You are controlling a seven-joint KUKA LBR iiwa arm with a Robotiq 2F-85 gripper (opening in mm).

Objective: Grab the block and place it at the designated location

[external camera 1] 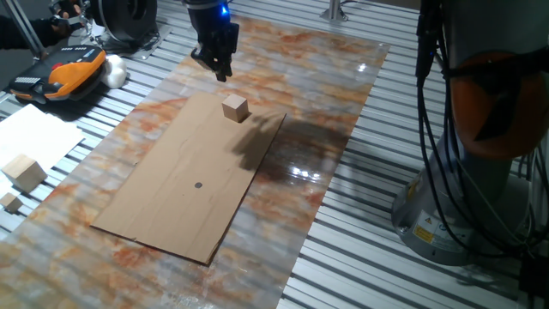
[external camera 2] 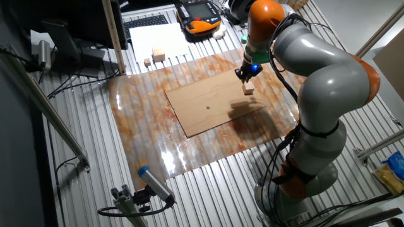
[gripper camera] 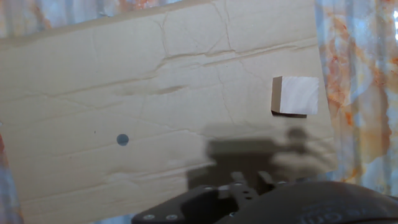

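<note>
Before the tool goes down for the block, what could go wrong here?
1. The block sits close to the edge of the cardboard. A touch slightly off centre could push it off the sheet.
2. The tool hangs above and to one side of the block, not over it, so it must line up first.
3. The dot is small and far from the block, so placing may miss it.

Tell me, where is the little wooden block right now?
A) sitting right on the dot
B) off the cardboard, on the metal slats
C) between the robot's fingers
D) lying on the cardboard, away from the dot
D: the block sits near the cardboard edge, the dot bare, the gripper above it.
</note>
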